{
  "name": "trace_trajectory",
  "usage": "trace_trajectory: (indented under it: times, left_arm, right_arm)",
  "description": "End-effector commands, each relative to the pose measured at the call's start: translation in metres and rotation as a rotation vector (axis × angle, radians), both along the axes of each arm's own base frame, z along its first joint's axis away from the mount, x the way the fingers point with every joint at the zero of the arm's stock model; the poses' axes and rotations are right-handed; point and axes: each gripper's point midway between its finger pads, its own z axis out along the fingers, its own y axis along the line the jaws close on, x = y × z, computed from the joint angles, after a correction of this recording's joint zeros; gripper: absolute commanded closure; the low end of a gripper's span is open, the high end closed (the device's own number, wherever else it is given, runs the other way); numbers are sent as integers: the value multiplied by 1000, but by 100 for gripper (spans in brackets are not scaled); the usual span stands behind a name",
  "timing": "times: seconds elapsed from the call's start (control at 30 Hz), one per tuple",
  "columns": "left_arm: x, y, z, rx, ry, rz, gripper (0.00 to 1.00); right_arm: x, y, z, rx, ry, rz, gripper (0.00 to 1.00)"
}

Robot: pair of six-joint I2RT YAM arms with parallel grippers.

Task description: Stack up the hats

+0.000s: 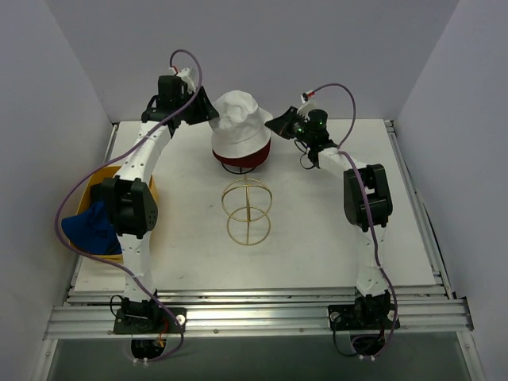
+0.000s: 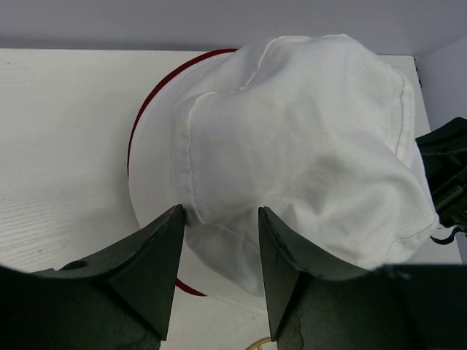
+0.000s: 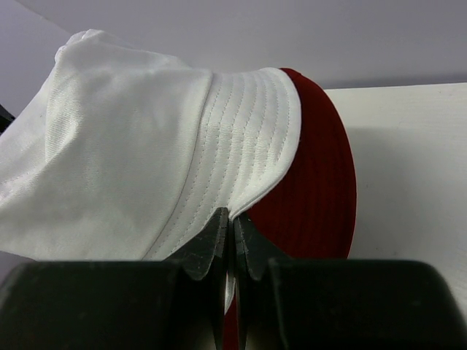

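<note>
One white hat point(image 1: 238, 119) atop one dark red hat point(image 3: 321, 182). Left hand point(image 2: 220, 219) released; right hand point(image 3: 232, 220) grasping white hat.

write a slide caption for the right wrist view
Right end effector pinching the brim of the white hat, which sits over the red hat.

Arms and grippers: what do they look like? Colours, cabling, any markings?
Left arm and right arm: white links, black joint housings, a looping purple cable each. Left gripper and right gripper: black wedge-shaped fingers. Green lights near the right wrist. No markings legible.
</note>
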Motion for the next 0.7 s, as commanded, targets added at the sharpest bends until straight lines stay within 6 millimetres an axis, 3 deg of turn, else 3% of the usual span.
trace_trajectory:
  times: [0.0, 0.23, 0.33, 0.37, 0.43, 0.57, 0.67]
  left_arm:
    - [8, 2, 16, -5, -38, 19, 46]
    - [11, 4, 7, 1, -26, 33, 47]
    - [12, -5, 8, -35, -36, -4, 67]
    - [12, -5, 10, -39, -39, -3, 84]
    - [12, -3, 13, -37, -43, 13, 96]
    - [8, -1, 28, -35, -70, 14, 98]
    - [5, -1, 35, -33, -78, 13, 98]
  right_arm:
    - [3, -2, 15, 1, -72, 20, 100]
    - [2, -1, 14, 2, -70, 21, 100]
    - [2, 0, 13, 4, -68, 24, 100]
    - [3, 0, 14, 7, -69, 24, 100]
    - [2, 0, 15, 3, -70, 24, 100]
    - [3, -1, 23, 1, -77, 10, 78]
    - [2, -3, 28, 10, -83, 1, 77]
